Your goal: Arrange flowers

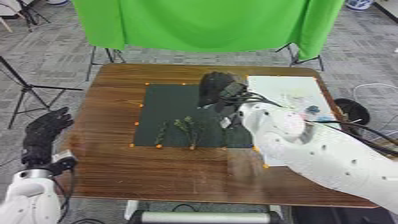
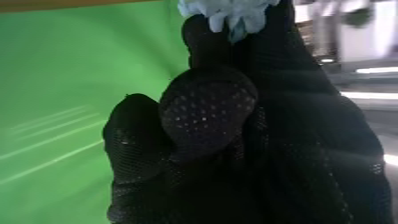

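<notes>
Flower (image 2: 238,15) with pale blue petals, at the fingertips of the right hand (image 1: 213,89), thumb closed against the fingers in a pinch; above the far part of the dark mat (image 1: 164,107). Stem hidden by the glove, petals cut off at the wrist view's edge. Green sprigs (image 1: 188,128) on the mat. Left hand (image 1: 46,132) beside the table (image 1: 160,170), fingers loosely extended.

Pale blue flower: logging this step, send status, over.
Right hand pinching pale blue flower, above dark mat. Left hand open, beside table. Green sprigs on mat, possible snag.
</notes>
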Robot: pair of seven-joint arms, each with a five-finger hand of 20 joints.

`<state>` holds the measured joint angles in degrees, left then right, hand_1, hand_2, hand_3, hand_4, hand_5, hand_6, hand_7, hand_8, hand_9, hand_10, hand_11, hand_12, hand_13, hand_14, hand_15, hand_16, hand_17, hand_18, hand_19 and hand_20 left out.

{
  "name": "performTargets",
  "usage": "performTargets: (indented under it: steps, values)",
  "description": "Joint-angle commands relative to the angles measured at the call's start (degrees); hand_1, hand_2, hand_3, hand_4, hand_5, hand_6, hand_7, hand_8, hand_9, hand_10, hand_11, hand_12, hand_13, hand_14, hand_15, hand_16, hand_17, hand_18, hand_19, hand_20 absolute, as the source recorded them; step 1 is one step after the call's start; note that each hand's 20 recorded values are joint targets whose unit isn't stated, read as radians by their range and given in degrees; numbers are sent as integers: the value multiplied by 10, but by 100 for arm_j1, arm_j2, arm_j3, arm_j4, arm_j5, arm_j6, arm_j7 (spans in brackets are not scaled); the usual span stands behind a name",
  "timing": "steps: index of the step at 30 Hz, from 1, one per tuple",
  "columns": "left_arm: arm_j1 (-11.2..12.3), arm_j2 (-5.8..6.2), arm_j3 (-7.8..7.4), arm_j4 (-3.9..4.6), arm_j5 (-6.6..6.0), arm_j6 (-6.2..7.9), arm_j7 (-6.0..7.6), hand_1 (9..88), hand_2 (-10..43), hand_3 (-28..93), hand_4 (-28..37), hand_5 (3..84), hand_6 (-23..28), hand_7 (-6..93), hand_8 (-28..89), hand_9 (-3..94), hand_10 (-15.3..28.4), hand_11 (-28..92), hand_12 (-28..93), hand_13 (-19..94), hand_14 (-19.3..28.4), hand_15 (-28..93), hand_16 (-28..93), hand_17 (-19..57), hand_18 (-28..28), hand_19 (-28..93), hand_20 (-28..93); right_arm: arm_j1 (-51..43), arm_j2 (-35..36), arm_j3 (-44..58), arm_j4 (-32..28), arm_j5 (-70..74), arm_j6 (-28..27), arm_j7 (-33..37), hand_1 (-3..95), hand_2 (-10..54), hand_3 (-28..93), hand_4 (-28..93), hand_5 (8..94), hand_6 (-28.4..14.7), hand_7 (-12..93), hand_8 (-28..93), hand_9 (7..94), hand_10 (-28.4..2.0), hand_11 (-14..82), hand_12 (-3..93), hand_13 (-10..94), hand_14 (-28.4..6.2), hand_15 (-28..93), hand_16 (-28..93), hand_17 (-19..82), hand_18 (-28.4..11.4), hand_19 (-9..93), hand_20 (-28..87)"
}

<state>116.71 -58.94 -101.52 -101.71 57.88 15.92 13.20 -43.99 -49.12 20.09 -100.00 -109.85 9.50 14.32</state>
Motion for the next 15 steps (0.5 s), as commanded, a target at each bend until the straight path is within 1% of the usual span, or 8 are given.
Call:
performTargets:
  steps: [1,7,9,11,12,13,14,15]
  values:
    - [-361,-41,458,53,174,-297,-19,275,-73,708,-212,505,20,188,-90,480,127,201,104,385,165,260,3,71,132,122,211,354,-1561,-479,377,-17,-243,-246,656,-95,578,-186,817,-10,237,111,907,-89,105,440,919,-23,498,371,654,-90,874,454]
    - [-600,-13,680,119,119,-394,74,256,-63,709,-229,505,20,187,-90,479,127,200,103,385,166,260,3,70,132,122,212,346,-2077,-731,886,-84,-337,-294,651,-95,582,-186,817,-8,238,110,908,-89,105,439,920,-22,498,372,655,-90,875,454]
    - [-679,-25,742,148,102,-415,98,240,-53,707,-242,505,20,186,-90,479,128,199,103,385,166,260,3,70,132,122,212,313,-2197,-784,1060,-116,-334,-347,650,-95,584,-186,817,-8,239,109,909,-88,104,438,920,-22,498,372,655,-90,875,454]
    - [-730,-38,789,164,57,-416,115,215,-45,715,-264,504,20,186,-89,479,128,198,104,384,166,260,3,70,132,121,212,277,-2293,-825,1204,-151,-340,-344,649,-95,584,-188,816,-7,240,108,910,-88,104,438,920,-22,499,372,655,-90,876,454]
    - [-727,-50,791,167,62,-425,115,209,-42,714,-269,504,20,186,-89,479,128,198,104,384,166,260,3,70,132,121,212,250,-2343,-832,1282,-185,-348,-346,649,-95,585,-188,816,-7,241,107,910,-88,104,438,920,-22,499,372,655,-91,876,454]
    - [-749,-53,810,194,68,-439,121,196,-37,714,-275,505,20,185,-89,480,128,198,104,384,166,260,3,70,132,120,212,255,-2378,-872,1362,-209,-302,-352,649,-95,584,-189,816,-7,241,107,910,-87,103,436,920,-22,499,372,654,-92,877,455]
    - [-720,-70,804,180,47,-415,115,189,-33,713,-278,505,21,184,-89,480,128,198,104,383,166,259,3,70,132,120,212,236,-2427,-888,1431,-241,-306,-341,649,-95,584,-191,816,-6,241,106,910,-86,102,435,920,-22,500,372,653,-92,879,456]
    - [-747,-79,829,200,26,-423,118,181,-30,713,-279,504,21,184,-89,480,129,197,104,383,166,260,3,71,132,120,212,217,-2459,-886,1504,-277,-275,-344,648,-95,584,-191,816,-5,241,105,910,-86,102,435,920,-22,500,373,653,-93,880,456]
